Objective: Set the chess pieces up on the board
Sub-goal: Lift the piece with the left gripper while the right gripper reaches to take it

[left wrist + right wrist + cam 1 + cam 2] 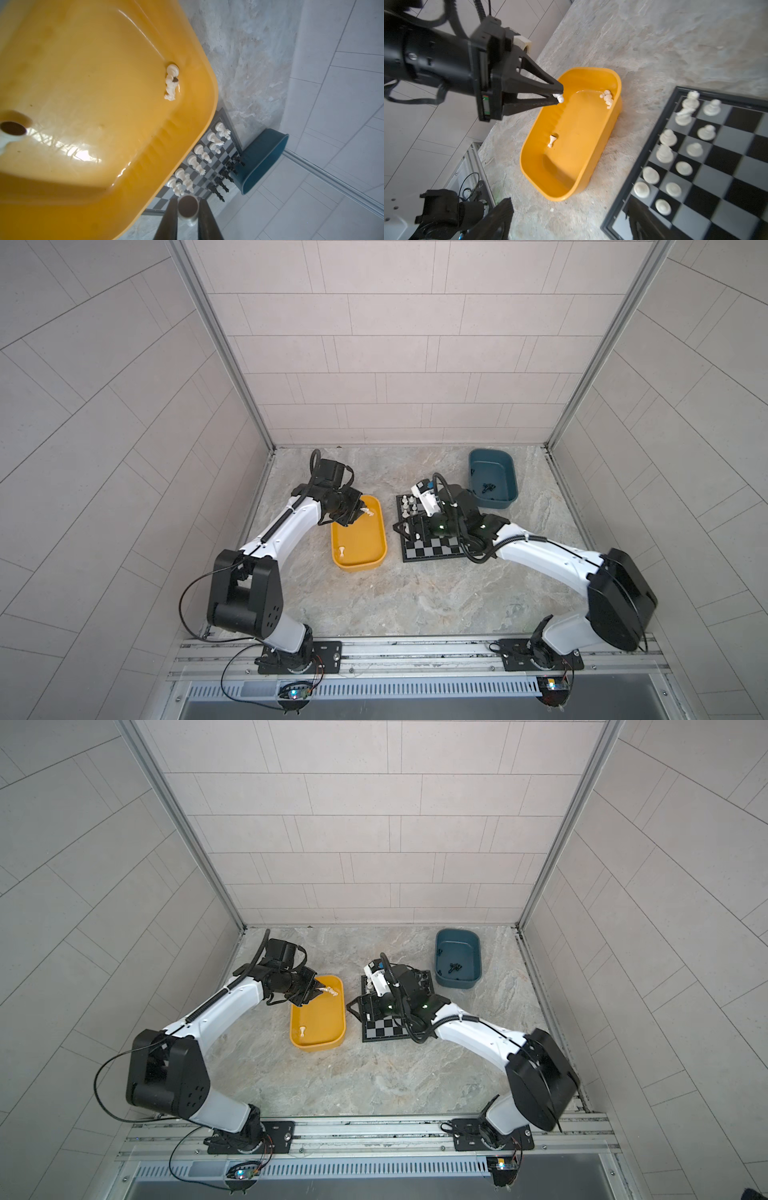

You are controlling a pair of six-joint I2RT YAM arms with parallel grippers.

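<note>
The left gripper [559,96] is clamped on a small white chess piece [560,99] and holds it in the air over one end of the yellow tray [591,71], above the tray floor. In the left wrist view the dark base of this piece looks toward the camera, so I judge that its head points outward from the fingertips; it must be turned base-down before it can stand. The board [737,166] lies just beside the tray, and two rows of white pieces [666,153] stand along its nearer edge, while black pieces [223,180] stand along the far edge next to the teal tray [505,456]. The right gripper [569,200] hangs over the board with its jaws wide apart and nothing between them. The step in hand is probably to pass the white piece to the right gripper, for a free square in the white rows; which square is free I cannot tell, because the right arm covers part of the board. To do it well, the left arm should hold the piece still over the tray and let go only when the right gripper has it. The right arm should come to the left gripper and take the piece.
</note>
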